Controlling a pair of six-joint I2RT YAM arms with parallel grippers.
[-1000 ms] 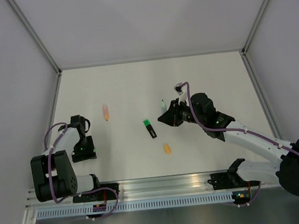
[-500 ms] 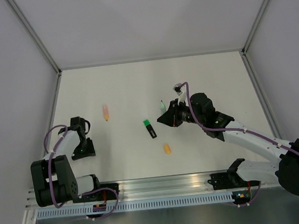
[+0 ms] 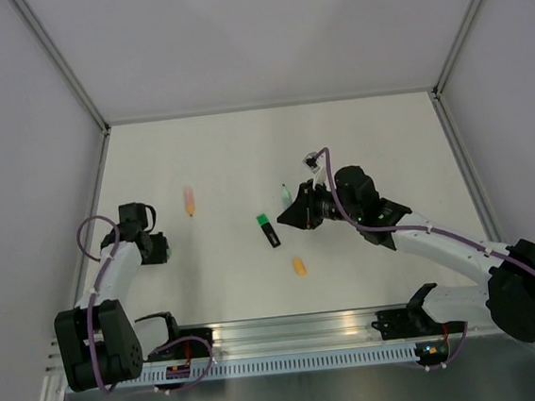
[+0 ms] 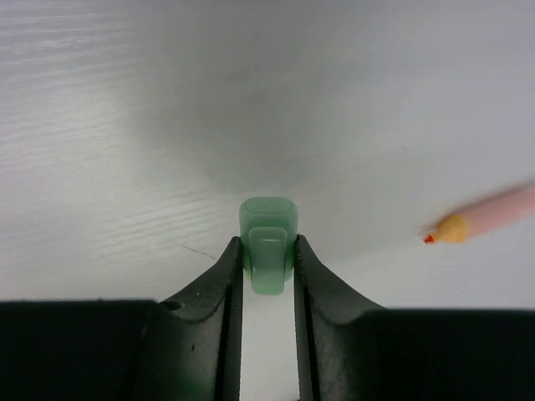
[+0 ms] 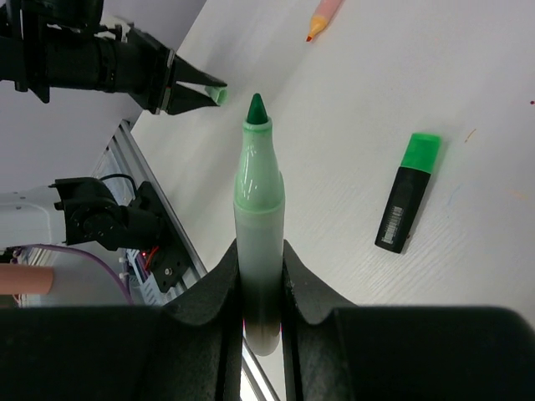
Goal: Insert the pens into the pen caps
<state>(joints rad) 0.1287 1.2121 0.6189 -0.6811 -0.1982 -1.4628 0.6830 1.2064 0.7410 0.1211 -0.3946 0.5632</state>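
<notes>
On the left side of the white table top [image 3: 216,158], the left gripper [image 4: 267,247] is pinching a small, pale green, chunky plastic cap [image 4: 268,224] between its two black fingers [image 4: 219,288]. The jaws are closing snugly on the cap's sides, and the cap is sticking out past the fingertips. I cannot tell whether it is touching the table or hanging just above it.

Right of the table's middle, the right gripper [image 5: 261,252] is clamping its jaws around the lower barrel of a pale green marker pen [image 5: 257,194]. The uncapped dark green tip is pointing away from the gripper, upward. The pen and the green cap are sitting well apart, with open table between them.

A short black highlighter with a bright green end [image 3: 269,231] is lying flat near the middle of the table, just left of the right gripper. A small orange-yellow cap [image 3: 299,267] is lying nearer the bases, apart from it. A pale pink-orange pen [image 3: 190,201] is resting further left and a little farther back, beyond the left gripper, its orange tip facing the near edge
</notes>
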